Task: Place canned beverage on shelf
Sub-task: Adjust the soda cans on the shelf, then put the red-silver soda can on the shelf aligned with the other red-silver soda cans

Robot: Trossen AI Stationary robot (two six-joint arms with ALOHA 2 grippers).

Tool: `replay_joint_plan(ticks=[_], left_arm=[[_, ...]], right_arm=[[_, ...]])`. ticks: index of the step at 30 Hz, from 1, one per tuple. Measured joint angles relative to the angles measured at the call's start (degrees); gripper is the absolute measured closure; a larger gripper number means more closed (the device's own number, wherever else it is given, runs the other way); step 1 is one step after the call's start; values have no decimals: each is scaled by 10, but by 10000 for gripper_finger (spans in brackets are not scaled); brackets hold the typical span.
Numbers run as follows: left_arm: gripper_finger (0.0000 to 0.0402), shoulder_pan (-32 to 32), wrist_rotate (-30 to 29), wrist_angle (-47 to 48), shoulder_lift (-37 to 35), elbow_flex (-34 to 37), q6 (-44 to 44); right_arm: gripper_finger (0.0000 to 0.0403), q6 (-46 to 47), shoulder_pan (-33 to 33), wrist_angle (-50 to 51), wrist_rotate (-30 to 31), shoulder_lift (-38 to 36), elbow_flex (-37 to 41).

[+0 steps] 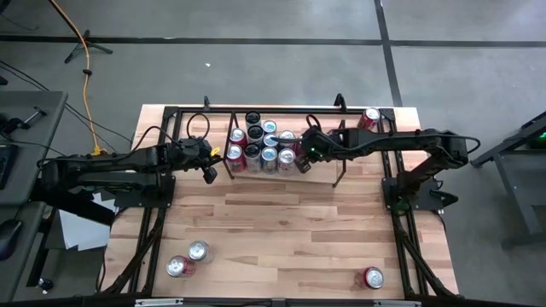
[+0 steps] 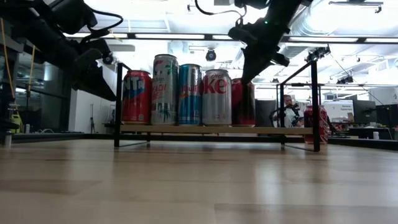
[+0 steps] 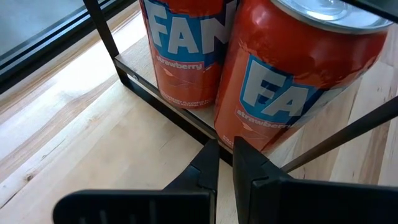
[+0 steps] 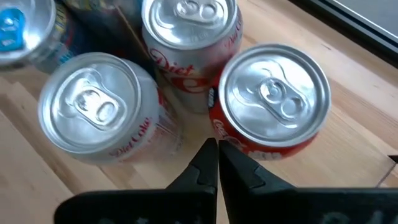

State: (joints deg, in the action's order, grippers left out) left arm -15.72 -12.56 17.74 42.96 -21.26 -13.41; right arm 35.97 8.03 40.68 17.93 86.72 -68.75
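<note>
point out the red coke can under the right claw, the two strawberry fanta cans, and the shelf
red aluminium Coke can (image 4: 273,93), right wrist view, silver lid
orange strawberry Fanta cans (image 3: 292,81), left wrist view, nearer can's label
black wire shelf (image 2: 118,106), low view, left post

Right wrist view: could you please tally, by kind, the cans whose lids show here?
Silver Diet Coke cans: 2
Red Coca-Cola can: 1
Can with a blue tab: 1
Total: 4

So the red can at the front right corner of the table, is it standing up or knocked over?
Standing up. In the high view the red can shows its round silver lid facing straight up at the camera, apart from the shelf.
</note>
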Motion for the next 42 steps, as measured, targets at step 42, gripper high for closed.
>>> replay_joint_plan(ticks=[42], left_arm=[[402, 169, 128, 11, -151, -174, -140]], right_arm=[[403, -53, -163, -609, -101, -157, 211]])
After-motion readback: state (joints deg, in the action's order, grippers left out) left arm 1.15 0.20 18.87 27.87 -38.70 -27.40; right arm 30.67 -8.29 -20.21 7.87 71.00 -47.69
